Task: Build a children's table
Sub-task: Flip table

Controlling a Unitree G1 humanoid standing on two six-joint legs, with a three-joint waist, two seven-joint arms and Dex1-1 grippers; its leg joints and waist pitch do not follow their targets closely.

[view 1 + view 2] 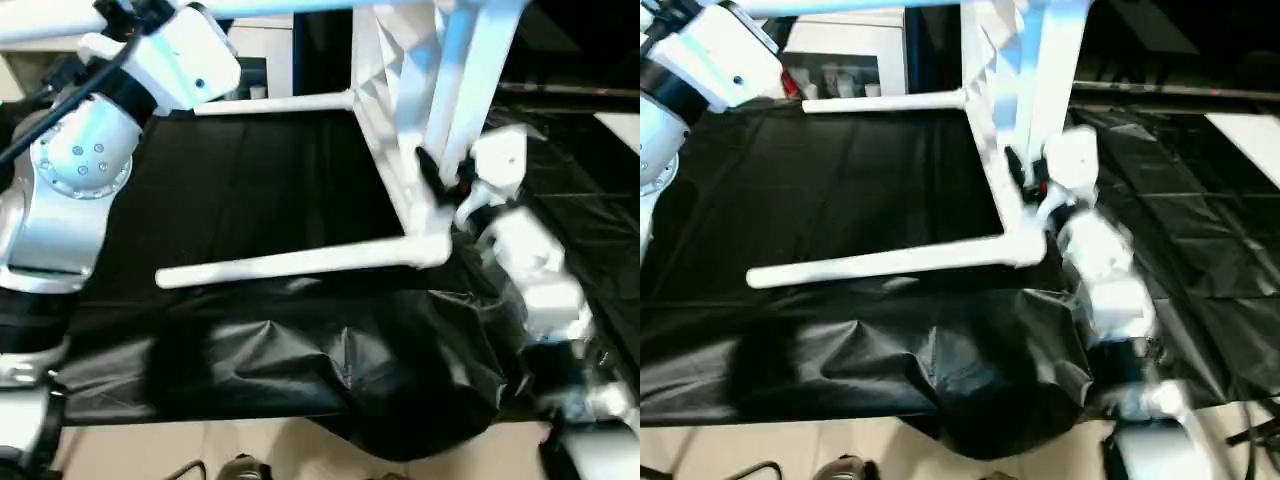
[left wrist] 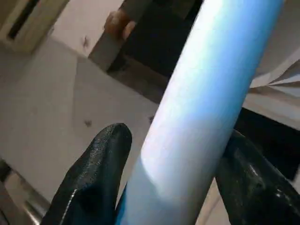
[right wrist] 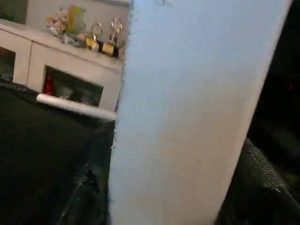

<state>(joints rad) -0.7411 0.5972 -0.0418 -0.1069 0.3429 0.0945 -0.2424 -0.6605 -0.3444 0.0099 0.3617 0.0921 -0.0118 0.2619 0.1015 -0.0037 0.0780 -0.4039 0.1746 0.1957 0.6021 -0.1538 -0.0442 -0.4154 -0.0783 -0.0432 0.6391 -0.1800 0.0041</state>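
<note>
Left gripper (image 2: pixel 173 187) has its two black fingers (image 2: pixel 93 178) on either side of one white table leg (image 2: pixel 197 117), touching it. On the black-draped work surface (image 1: pixel 250 190) the children's table (image 1: pixel 400 150) stands tipped on its side, two more legs jutting toward the robot's left: a near leg (image 1: pixel 290 262) and a far leg (image 1: pixel 275 103). Right gripper (image 3: pixel 173 197) clamps the flat white edge of the ribbed top.
</note>
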